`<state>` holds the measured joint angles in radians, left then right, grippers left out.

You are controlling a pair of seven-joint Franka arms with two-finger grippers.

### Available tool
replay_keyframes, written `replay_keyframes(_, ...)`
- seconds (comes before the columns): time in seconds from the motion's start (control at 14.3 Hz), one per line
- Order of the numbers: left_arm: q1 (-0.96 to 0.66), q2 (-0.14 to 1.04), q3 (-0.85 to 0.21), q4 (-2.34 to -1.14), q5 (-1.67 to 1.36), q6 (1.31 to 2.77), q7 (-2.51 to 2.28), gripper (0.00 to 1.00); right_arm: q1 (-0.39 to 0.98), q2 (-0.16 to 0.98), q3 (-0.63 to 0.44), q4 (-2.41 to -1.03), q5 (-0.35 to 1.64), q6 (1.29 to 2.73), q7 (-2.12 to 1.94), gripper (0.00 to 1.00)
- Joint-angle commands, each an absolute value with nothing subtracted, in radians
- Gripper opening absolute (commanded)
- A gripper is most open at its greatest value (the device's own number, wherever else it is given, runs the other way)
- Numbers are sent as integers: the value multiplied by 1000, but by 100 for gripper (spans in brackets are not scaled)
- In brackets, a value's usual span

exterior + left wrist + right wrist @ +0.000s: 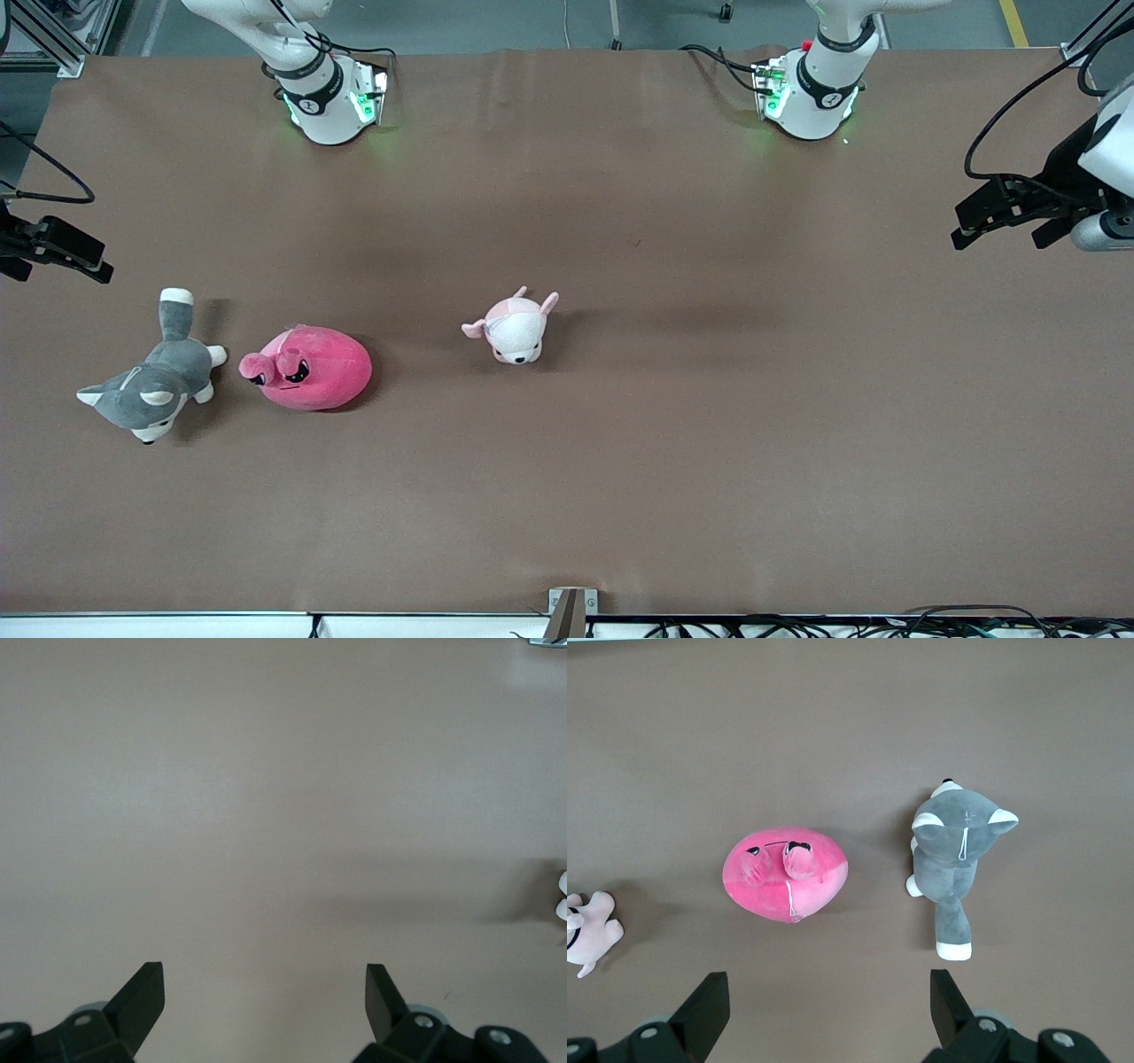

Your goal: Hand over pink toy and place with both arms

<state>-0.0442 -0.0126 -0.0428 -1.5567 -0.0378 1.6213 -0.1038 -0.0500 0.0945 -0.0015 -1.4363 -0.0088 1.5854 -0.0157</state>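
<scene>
Hot-pink round plush toy [310,368] lies on your brown tabletop [709,443] toward the right arm's end, its long axis along the table. Your right pincer [828,1014] hangs wide open by it, the nearer one; your left pincer [264,1001] waits, wide, over bare surface. Grey-and-white husky plush [151,390] sits just beside; pale pink-and-white animal plush [514,328] lies well apart.

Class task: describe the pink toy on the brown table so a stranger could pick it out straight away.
Find the three plush toys toward the right arm's end of the table. The pink toy lies between the grey husky and the pale pink-and-white animal. It alone is a round hot-pink blob with dark angry eyes.
</scene>
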Motion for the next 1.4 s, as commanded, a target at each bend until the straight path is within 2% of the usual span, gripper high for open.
replay_keyframes(0.0, -48, -23, -38, -1546, -41, 1595, -91, 100, -52, 57, 11, -1477, -43, 1606, -28, 100)
replay_keyframes(0.98, 11, -23, -31, -1545, -48, 1595, -84, 100, -60, 31, 6, -1489, -32, 1588, -28, 100)
replay_keyframes(1.33, 11, -23, -28, -1545, -38, 1597, -46, 100, -60, -21, 6, -1557, -31, 1612, -35, 100)
